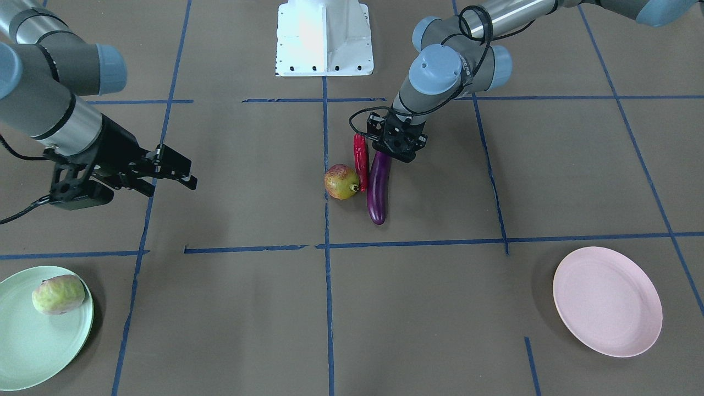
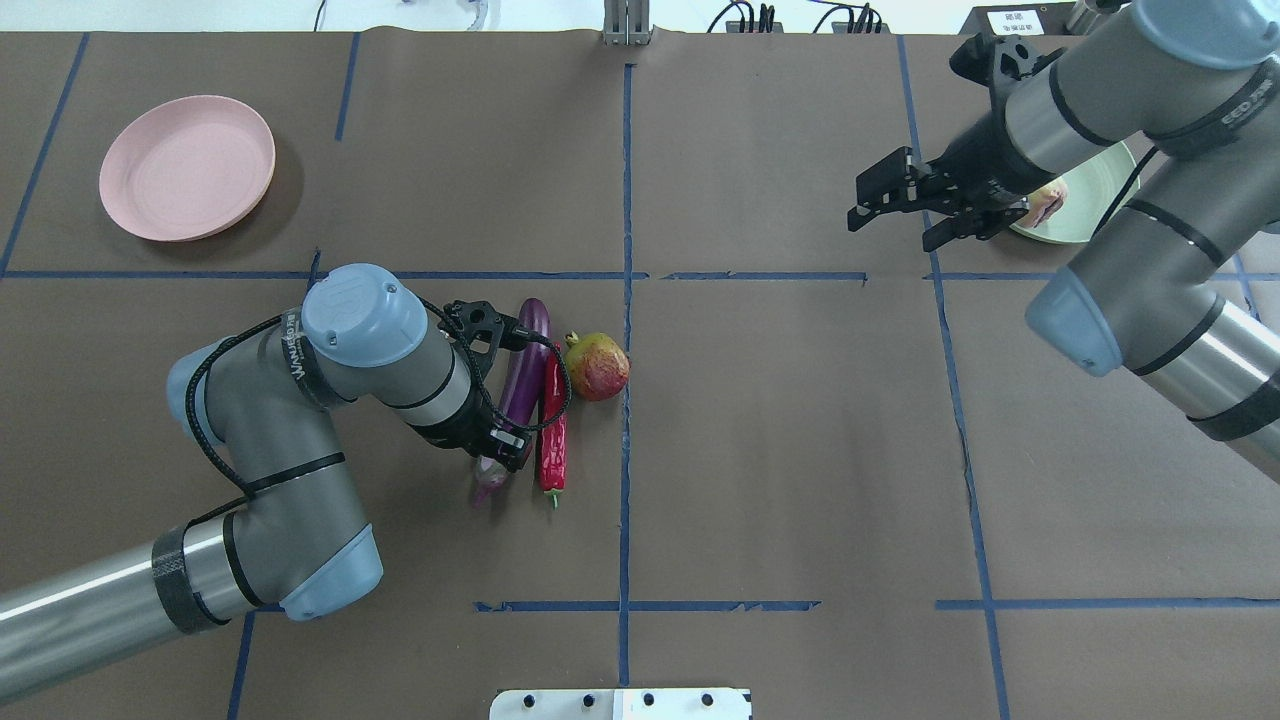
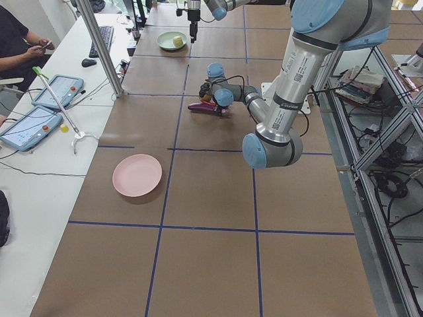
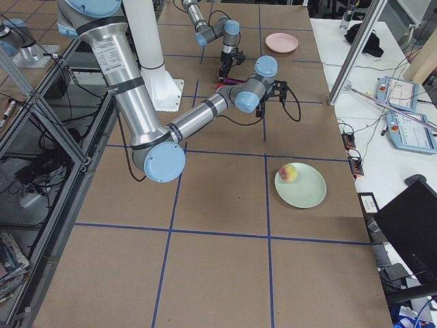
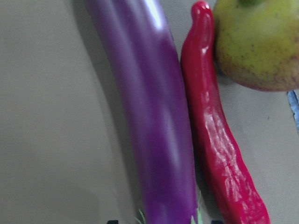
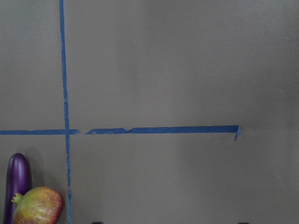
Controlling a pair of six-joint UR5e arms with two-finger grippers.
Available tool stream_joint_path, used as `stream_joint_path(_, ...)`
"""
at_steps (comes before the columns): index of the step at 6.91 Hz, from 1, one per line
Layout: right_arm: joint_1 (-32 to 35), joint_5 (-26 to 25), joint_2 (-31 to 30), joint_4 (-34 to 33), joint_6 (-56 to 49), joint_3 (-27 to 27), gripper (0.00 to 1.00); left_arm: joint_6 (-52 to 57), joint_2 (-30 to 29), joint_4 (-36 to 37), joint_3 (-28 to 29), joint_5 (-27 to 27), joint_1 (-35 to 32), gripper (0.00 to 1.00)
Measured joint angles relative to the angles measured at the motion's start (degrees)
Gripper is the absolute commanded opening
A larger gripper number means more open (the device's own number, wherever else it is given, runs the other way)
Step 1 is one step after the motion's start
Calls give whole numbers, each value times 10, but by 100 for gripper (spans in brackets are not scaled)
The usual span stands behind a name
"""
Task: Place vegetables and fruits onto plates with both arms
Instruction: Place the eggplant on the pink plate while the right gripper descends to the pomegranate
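The purple eggplant [image 1: 378, 190], the red chili [image 1: 361, 160] and the round pomegranate-like fruit [image 1: 341, 182] lie side by side at mid table. My left gripper [image 1: 391, 154] is closing and straddles the eggplant's stem end [image 2: 490, 478]. In the left wrist view the eggplant [image 5: 159, 116] runs between the fingertips, with the chili [image 5: 219, 140] and the fruit [image 5: 257, 42] beside it. My right gripper [image 1: 176, 181] is open and empty in the air, near the mint green plate [image 1: 33, 341], which holds the blocky fruit [image 1: 58, 295]. The pink plate [image 1: 608, 301] holds nothing.
The white base block [image 1: 324, 38] stands at the robot's edge of the table. Blue tape lines cross the brown table top. In the overhead view the right arm [image 2: 1150, 290] partly covers the green plate [image 2: 1095, 205].
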Motion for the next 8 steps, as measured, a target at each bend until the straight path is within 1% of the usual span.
stream_joint_path(1, -28, -28, 13, 0, 30, -1, 100, -2, 0, -1, -5, 0, -3, 6)
stream_joint_path(2, -52, -53, 23, 0, 61, -1, 100, -15, 1, -2, -17, -1, -21, 6)
stream_joint_path(3, -74, -79, 32, 0, 93, -1, 100, -48, 4, -3, -32, -2, -58, 6)
stream_joint_path(5, -114, -136, 55, 0, 158, 0, 100, -98, 35, 0, -41, -3, -163, 6)
stream_joint_path(6, -134, -159, 65, 0, 187, 1, 100, -84, 59, 0, -29, -4, -212, 6)
stream_joint_path(7, -152, -183, 74, 0, 207, 1, 100, -49, 71, 0, 4, -4, -252, 9)
stream_joint_path(8, -167, -203, 82, -2, 220, 0, 100, -5, 72, -2, 58, -3, -288, 11)
